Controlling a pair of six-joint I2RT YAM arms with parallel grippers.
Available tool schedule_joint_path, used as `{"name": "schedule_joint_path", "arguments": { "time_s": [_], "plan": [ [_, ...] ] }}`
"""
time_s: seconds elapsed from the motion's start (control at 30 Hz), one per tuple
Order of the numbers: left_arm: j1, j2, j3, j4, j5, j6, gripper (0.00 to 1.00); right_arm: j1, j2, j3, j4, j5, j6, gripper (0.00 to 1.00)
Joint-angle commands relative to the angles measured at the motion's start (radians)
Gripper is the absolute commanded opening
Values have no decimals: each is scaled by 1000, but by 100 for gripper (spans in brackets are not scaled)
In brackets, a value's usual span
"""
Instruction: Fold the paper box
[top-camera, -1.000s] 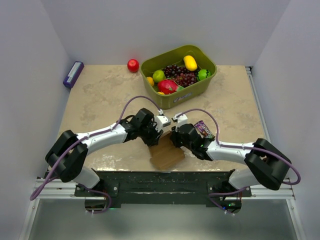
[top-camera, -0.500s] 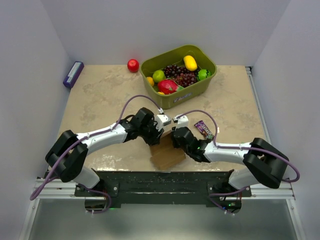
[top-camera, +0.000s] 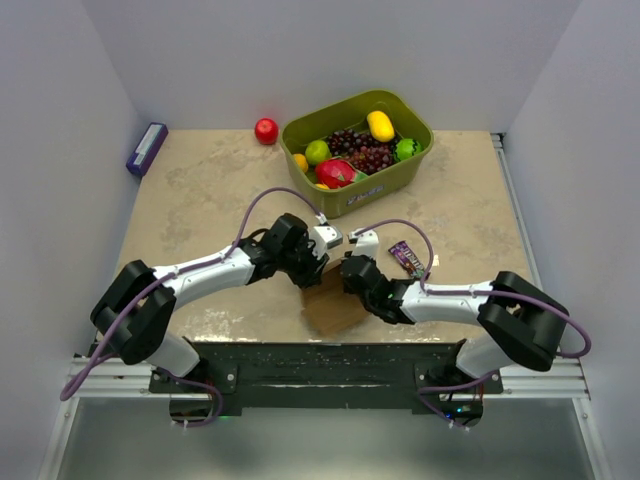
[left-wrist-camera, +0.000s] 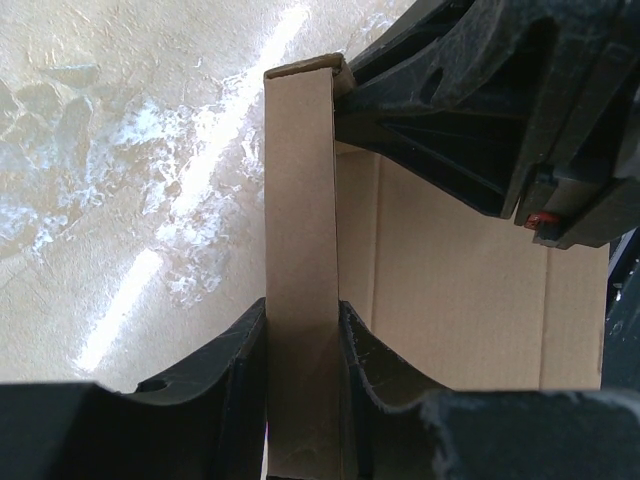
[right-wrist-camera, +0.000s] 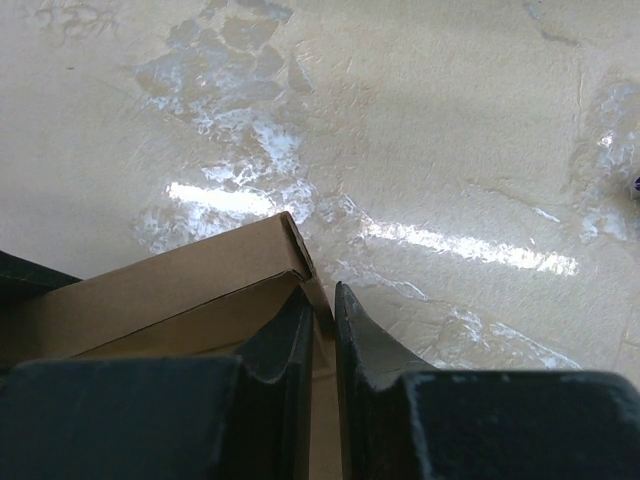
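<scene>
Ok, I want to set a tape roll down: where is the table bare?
Widest bare patch of table: left, between the purple box, the red apple and the left gripper. A smaller one lies right of the candy bar, in front of the green bin. Crowded: near centre, where the left and right grippers pinch the paper box.

Paper box (top-camera: 331, 310) lies before the fruit bin (top-camera: 380, 188).

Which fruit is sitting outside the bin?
The round red fruit, alone on the table just left of the green bin. The other fruit all lies inside the bin.
</scene>
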Motion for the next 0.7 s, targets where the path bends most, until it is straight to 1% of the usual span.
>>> {"name": "schedule_joint_path", "arguments": {
  "time_s": [0.0, 0.17, 0.3, 0.43, 0.53, 0.57, 0.67],
  "plan": [
    [-20, -11, 11, -24, 137, -8, 22, -23, 45, -13, -79, 158, 53, 0],
    [-19, -9, 13, -23, 140, -9, 22, -23, 22, -24, -111, 267, 87, 0],
    [-17, -9, 11, -21, 148, -11, 22, -23, 5, -40, -79, 281, 86, 0],
    [-17, -6, 11, -23, 137, -14, 22, -23, 5, -42, -68, 257, 86, 0],
    [-10, 11, 16, -41, 96, -28, 22, -23, -31, -53, -68, 215, 90, 14],
    [-2, 25, 20, -47, 86, -29, 22, -23, -44, -56, -74, 208, 93, 25],
    [15, 38, 25, -54, 62, -35, 22, -23, -122, -74, -102, 168, 98, 36]
  ]
}}
